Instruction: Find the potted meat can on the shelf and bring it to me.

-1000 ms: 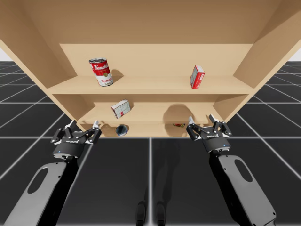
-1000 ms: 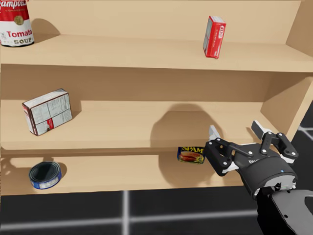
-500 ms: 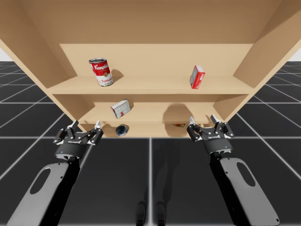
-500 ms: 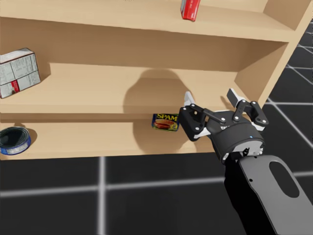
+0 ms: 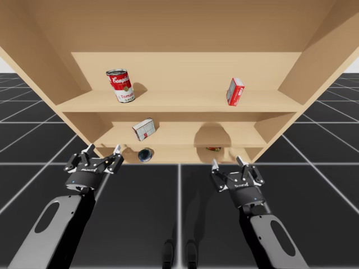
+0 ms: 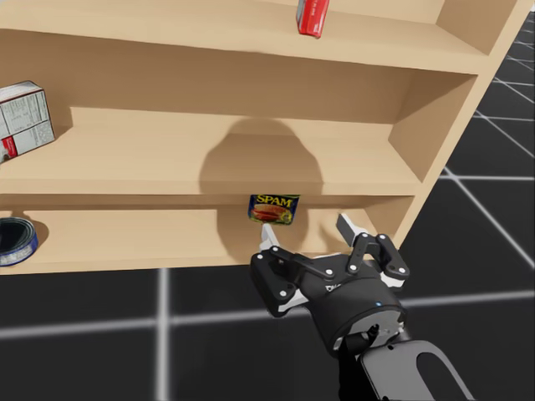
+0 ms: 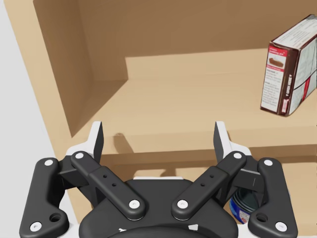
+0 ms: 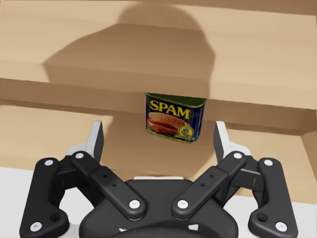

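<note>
The potted meat can [image 8: 175, 116] is a small blue rectangular can with a yellow label, standing on the lowest shelf board under a round shadow. It is also visible from my head [image 6: 273, 209] and from the high camera [image 5: 212, 149]. My right gripper [image 8: 158, 134] is open just short of the shelf edge, with the can straight ahead between the lines of its fingers and not touched. Seen from my head, the right gripper [image 6: 306, 230] is just below the can. My left gripper [image 5: 103, 148] hovers open at the shelf's left end, empty [image 7: 158, 131].
The wooden shelf [image 5: 185, 101] has three boards. A red-and-white soup can [image 5: 120, 85] and a red box [image 5: 235, 91] stand on the top board. A white box [image 5: 144, 129] sits on the middle board, a blue round tin [image 5: 146, 154] on the lowest. Black gridded floor lies in front.
My right gripper has drawn left and back from the shelf, and is now centred in front of the potted meat can. My head has turned right and down. The left arm has barely moved.
</note>
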